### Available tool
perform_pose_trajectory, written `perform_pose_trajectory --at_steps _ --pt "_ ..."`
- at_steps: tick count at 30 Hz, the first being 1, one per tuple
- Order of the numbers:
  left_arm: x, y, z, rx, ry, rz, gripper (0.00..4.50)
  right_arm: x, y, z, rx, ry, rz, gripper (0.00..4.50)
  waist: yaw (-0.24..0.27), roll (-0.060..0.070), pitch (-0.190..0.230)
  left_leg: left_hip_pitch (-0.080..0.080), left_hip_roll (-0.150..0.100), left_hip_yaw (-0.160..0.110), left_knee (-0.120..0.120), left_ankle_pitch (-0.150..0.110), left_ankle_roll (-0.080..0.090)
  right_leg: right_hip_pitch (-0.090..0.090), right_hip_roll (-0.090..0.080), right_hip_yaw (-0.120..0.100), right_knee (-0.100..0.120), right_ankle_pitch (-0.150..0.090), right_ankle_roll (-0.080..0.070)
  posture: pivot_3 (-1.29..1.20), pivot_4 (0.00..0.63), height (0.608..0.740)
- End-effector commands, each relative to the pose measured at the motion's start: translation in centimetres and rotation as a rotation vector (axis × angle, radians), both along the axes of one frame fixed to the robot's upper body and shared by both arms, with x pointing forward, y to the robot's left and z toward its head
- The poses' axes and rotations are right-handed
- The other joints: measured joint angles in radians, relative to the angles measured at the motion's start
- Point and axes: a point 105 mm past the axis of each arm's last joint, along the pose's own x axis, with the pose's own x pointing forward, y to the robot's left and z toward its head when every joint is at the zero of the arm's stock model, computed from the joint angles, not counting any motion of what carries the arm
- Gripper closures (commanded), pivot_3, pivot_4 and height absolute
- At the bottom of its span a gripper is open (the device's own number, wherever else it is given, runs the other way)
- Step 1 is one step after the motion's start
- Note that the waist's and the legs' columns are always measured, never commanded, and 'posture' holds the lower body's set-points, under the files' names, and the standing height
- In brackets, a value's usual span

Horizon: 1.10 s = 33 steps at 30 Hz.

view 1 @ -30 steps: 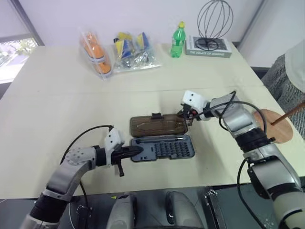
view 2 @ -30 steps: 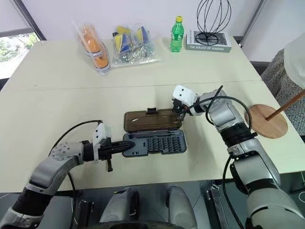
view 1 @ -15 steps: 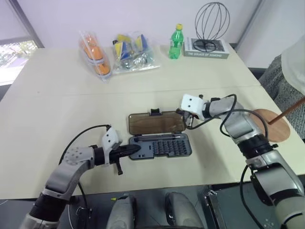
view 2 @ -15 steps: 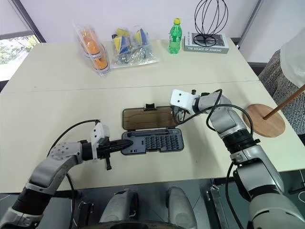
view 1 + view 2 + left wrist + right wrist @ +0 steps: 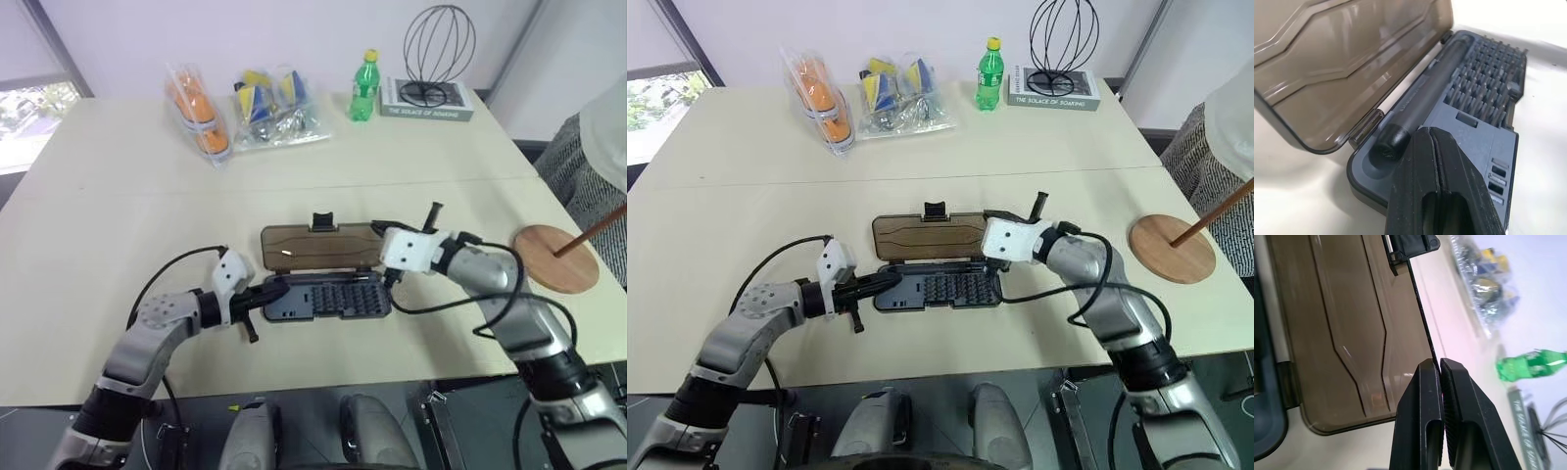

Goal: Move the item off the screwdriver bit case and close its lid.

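Both grippers closed: right gripper (image 5: 1441, 377) pinches the lid (image 5: 318, 247) edge, raised; left gripper (image 5: 1437, 147) empty, pressing the screwdriver bit case (image 5: 328, 297) end. Wooden stand (image 5: 555, 258) on table, well right.

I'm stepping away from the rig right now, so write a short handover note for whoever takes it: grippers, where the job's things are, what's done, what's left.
Right gripper: shut on the lid, pinching its free long edge near the right corner; the lid is partly raised.
Left gripper: shut, fingers over the left end of the screwdriver bit case, holding nothing.
Wooden stand: on the table to the right of the case, clear of it.
Done: stand is off the case.
Left: swing the lid over the bits and press it shut.
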Motion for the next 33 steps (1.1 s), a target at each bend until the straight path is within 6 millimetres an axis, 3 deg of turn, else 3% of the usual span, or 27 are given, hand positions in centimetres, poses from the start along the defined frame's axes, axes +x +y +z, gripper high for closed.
perform_pose_trajectory --at_steps 1,7,18,21,25,28,33 --pt "0.7 0.4 0.8 -0.003 -0.029 0.030 4.50 -1.2 1.0 1.5 0.026 -0.077 0.022 4.48 0.000 0.000 0.000 0.000 0.000 0.000 0.000 0.000 0.000 0.000 0.000 0.000 0.000 0.000 0.000 0.00 0.150 0.740" --pt "0.5 -0.3 1.7 -0.032 -0.037 -0.009 4.50 -1.3 1.1 2.0 0.013 -0.114 0.017 4.48 0.002 0.000 0.000 0.000 0.000 0.000 0.000 0.000 0.000 0.000 0.000 0.000 0.000 0.000 0.000 0.00 0.150 0.740" --pt "-1.3 -2.8 8.8 -0.160 -0.161 -0.234 4.50 -1.8 1.9 1.5 0.003 -0.092 0.080 4.48 0.003 0.000 0.000 -0.001 0.000 0.000 0.000 0.000 0.000 0.000 0.000 0.000 -0.001 0.000 0.000 0.00 0.150 0.740" --pt "-0.1 -2.6 11.4 -0.235 -0.207 -0.189 4.50 -1.8 1.9 1.3 -0.009 -0.089 0.088 4.48 0.004 -0.001 0.000 -0.001 0.000 -0.001 0.000 0.000 0.000 0.000 0.000 0.000 -0.001 0.000 0.000 0.00 0.150 0.740" --pt "4.2 0.1 14.1 -0.337 -0.268 0.049 4.50 -1.6 1.7 1.1 -0.023 -0.088 0.088 4.48 0.004 -0.001 0.001 -0.001 -0.001 -0.001 0.001 0.000 0.000 0.001 0.000 0.000 -0.001 0.000 0.001 0.00 0.150 0.740" --pt "6.1 2.2 14.0 -0.337 -0.271 0.161 4.50 -1.5 1.7 1.1 -0.024 -0.088 0.089 4.48 -0.002 -0.001 0.001 0.000 -0.001 -0.001 0.000 0.000 0.000 0.000 0.001 0.000 -0.001 0.001 0.003 0.00 0.150 0.740" --pt "7.6 5.0 10.3 -0.238 -0.192 0.245 4.50 -1.5 2.2 0.9 -0.022 -0.086 0.102 4.48 0.002 -0.001 0.001 -0.001 -0.001 -0.001 0.000 0.000 0.000 0.000 0.001 0.000 -0.001 0.001 0.003 0.00 0.150 0.740"
